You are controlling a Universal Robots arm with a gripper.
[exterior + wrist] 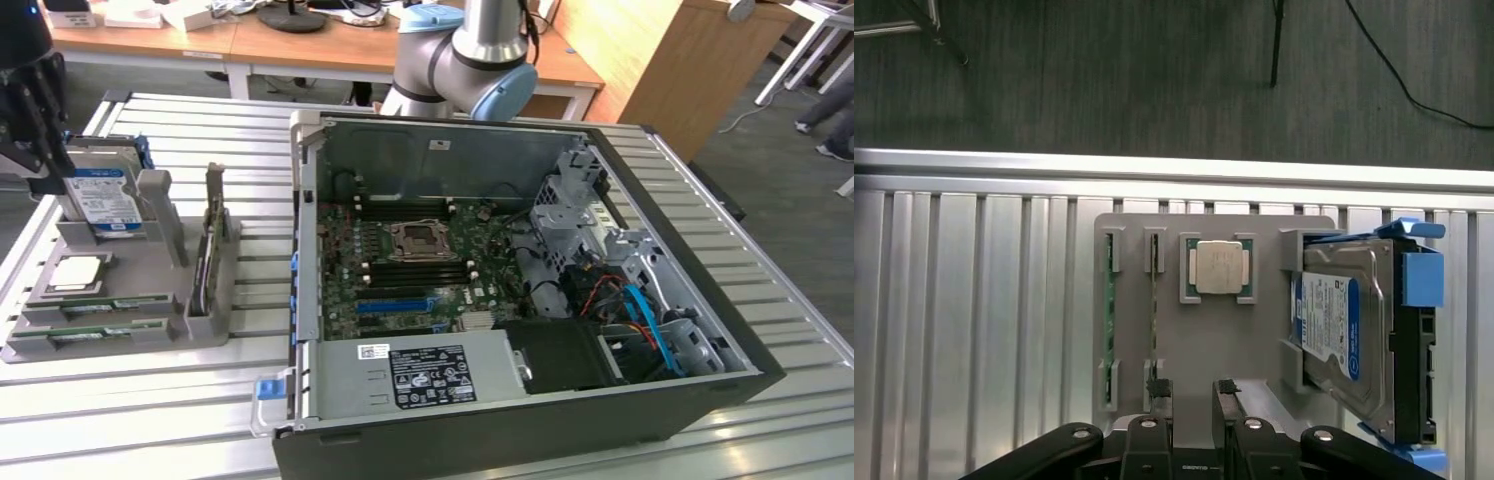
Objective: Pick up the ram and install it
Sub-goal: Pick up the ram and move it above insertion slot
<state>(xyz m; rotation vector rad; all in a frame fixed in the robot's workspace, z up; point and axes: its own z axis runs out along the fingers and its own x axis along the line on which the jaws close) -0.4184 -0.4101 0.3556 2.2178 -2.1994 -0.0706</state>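
Ram stick (1155, 310): thin green board standing on edge in a narrow slot of a grey plastic holder (1204, 345). From the wrist it is seen edge-on, so it reads as a slim green line, and its faces, label and chips are hidden. Long axis runs along the ribbed metal slats of the table (974, 330), one end toward the table edge, the other toward the gripper (1192, 392). That nearer end is partly covered by one black fingertip (1159, 392); touching or just above, cannot tell. Second ram stick (1109, 320) sits in the next slot, parallel and also on edge, on the side away from the processor.

Gripper: two black fingers spread apart, bare holder showing between them, nothing pinched.

Same holder: square processor (1219, 268) with a dull silver lid, lying flat in a recess just beside the sticks. Past it is a hard drive (1349, 335), shiny metal with a blue-white label, propped on edge with a blue plastic bracket. One corner is cut off by the gripper's linkage.

Exterior view: open computer case (534, 400) with a black shell and a green motherboard (414, 260) inside. It stands to the exterior view's right of the holder, apart from it.
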